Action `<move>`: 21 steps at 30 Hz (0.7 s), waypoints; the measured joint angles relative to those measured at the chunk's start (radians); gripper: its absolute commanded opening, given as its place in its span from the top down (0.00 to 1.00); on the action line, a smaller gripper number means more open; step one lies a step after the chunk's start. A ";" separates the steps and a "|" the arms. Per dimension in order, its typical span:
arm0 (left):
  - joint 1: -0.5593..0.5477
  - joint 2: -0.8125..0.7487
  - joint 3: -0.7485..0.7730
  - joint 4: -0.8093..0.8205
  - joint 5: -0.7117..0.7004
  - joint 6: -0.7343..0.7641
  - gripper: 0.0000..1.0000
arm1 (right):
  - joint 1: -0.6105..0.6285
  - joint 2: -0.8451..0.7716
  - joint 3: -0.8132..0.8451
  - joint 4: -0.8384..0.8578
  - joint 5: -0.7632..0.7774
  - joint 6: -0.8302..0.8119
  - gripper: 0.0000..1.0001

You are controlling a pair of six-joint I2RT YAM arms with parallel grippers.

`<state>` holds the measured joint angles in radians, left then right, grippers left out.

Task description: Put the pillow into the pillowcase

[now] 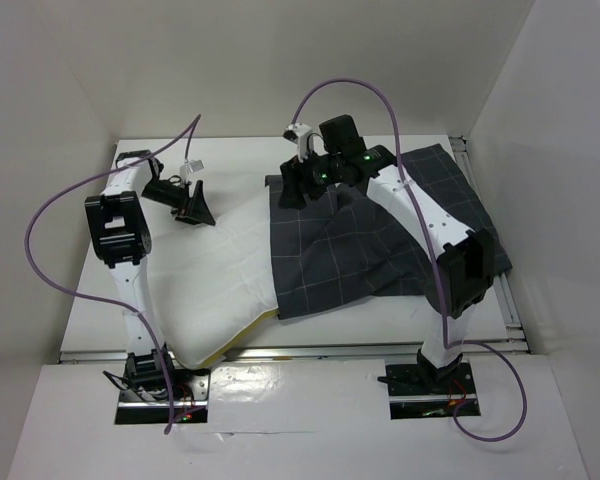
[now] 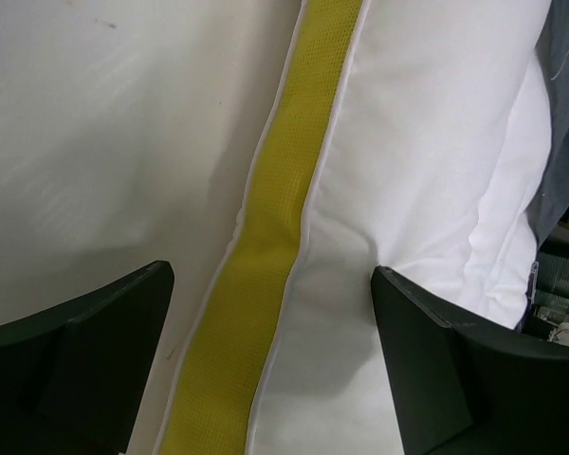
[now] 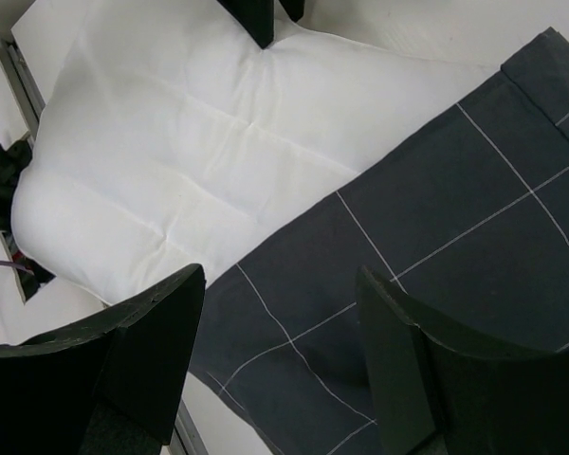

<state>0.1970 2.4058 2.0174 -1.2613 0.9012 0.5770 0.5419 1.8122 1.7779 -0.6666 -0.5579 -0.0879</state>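
Pillow (image 1: 230,260) lies left of the pillowcase (image 1: 380,240), its right end hidden under the dark cloth. Left gripper (image 2: 273,273), wide open and empty, hovers over the pillow's yellow band (image 2: 303,142). Right gripper (image 3: 280,280), open and empty, hangs over the pillowcase's left hem. It seems best to pinch only the top layer there.

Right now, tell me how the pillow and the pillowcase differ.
Colour: the pillow is white with a yellow band along one edge; the pillowcase is dark grey with a thin pale grid. Body: the pillow is puffy, the pillowcase thin and creased. Position: the pillow lies to the left, the pillowcase to the right, overlapping the pillow's right end. Both are soft cloth rectangles on the table.
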 measured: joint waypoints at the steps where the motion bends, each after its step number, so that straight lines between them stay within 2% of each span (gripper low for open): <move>1: 0.003 -0.001 -0.001 -0.005 0.002 0.003 0.01 | 0.000 0.001 0.000 0.000 -0.001 0.000 0.28; 5: 0.011 -0.023 -0.006 -0.032 0.004 0.034 0.01 | 0.000 0.010 0.000 0.000 -0.005 -0.001 0.28; 14: 0.012 -0.155 -0.180 -0.043 -0.006 0.127 0.01 | 0.001 0.020 0.000 0.000 -0.007 -0.003 0.28; 21: 0.004 -0.179 -0.290 -0.044 -0.011 0.170 0.01 | 0.006 0.020 0.000 -0.002 -0.008 -0.003 0.28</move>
<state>0.2008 2.2265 1.7275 -1.3052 0.8898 0.7471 0.5476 1.8324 1.7779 -0.6682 -0.5655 -0.0914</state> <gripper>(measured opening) 0.993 0.721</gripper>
